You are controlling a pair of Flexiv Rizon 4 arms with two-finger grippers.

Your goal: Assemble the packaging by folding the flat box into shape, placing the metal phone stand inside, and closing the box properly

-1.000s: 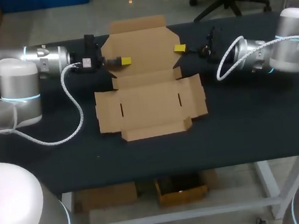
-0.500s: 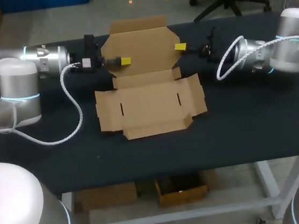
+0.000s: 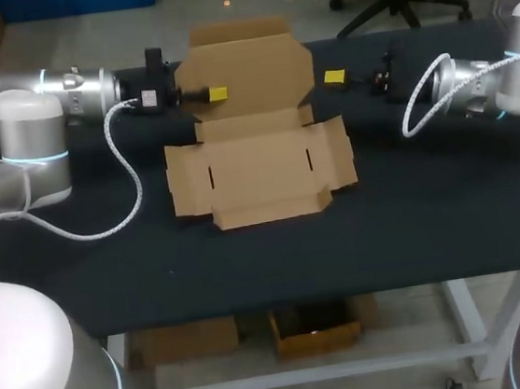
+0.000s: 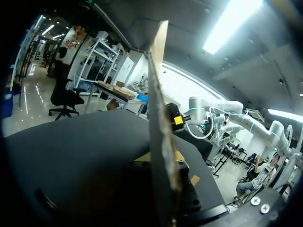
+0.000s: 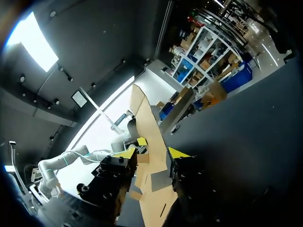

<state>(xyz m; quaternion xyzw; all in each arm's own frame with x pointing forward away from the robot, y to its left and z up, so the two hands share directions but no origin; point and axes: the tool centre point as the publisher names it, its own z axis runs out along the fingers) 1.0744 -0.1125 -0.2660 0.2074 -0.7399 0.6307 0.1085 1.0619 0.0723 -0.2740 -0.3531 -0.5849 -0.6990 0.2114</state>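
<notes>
Tabletop (image 3: 430,203) bears the box (image 3: 259,171), flap upright at left claw (image 3: 214,94).

Left arm (image 3: 70,89) jaws clamped, right arm (image 3: 477,99) jaws spread

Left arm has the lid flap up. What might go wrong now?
1. Only the left gripper holds the lid flap, at one edge; the right gripper stands clear, so the flap may twist or crease.
2. The box base lies loose on the table; pulling could drag it.
</notes>
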